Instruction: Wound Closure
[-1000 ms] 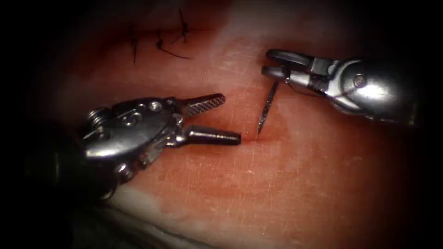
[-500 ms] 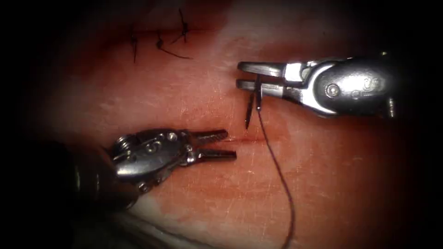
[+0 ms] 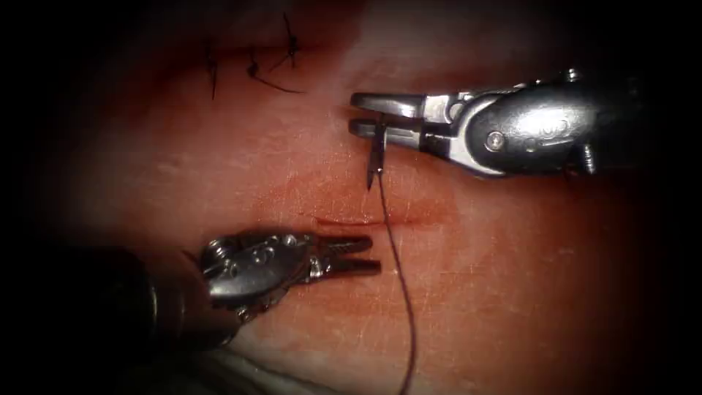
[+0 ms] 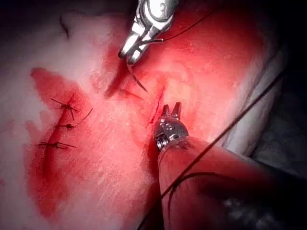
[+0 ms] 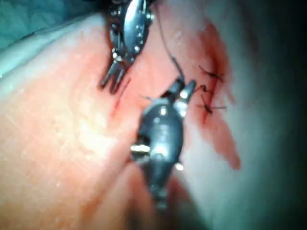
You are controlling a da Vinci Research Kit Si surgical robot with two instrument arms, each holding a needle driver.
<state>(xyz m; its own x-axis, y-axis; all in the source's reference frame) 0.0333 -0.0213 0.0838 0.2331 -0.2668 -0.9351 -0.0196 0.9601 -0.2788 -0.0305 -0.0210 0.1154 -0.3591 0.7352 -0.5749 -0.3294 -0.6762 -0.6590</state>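
Gripping the needle [image 3: 375, 155] between closed jaws, the right tool [image 3: 369, 115] reaches in from three o'clock in the endoscope view. We see the needle hanging from the jaws toward six o'clock, held near its thread end, with its point free in the air above the tissue [image 3: 512, 292] and not in it. From beside the needle the dark thread [image 3: 398, 285] trails toward six o'clock, crossing the short open cut [image 3: 365, 219] and running off the edge.

At about seven o'clock from that cut sits the left tool [image 3: 365, 256], its jaws only slightly parted and holding nothing, their tips just beside the cut. Red fluid [image 3: 307, 197] stains the tissue around the cut. Toward eleven o'clock lie finished stitches [image 3: 252, 69] with short cut ends.

In the left wrist view we see the needle [image 4: 135, 79] curving from the right tool's jaws [image 4: 129, 52] toward the cut [image 4: 156, 108], with the left tool [image 4: 171, 111] close by.

We judge the main risk to be the needle swivelling in the jaws, since the grip sits near one end and the long free part gives leverage. The slack thread lying across the cut could also snag on the left tool's parted jaws. The hanging point could scratch the tissue away from the cut if the tool dips.
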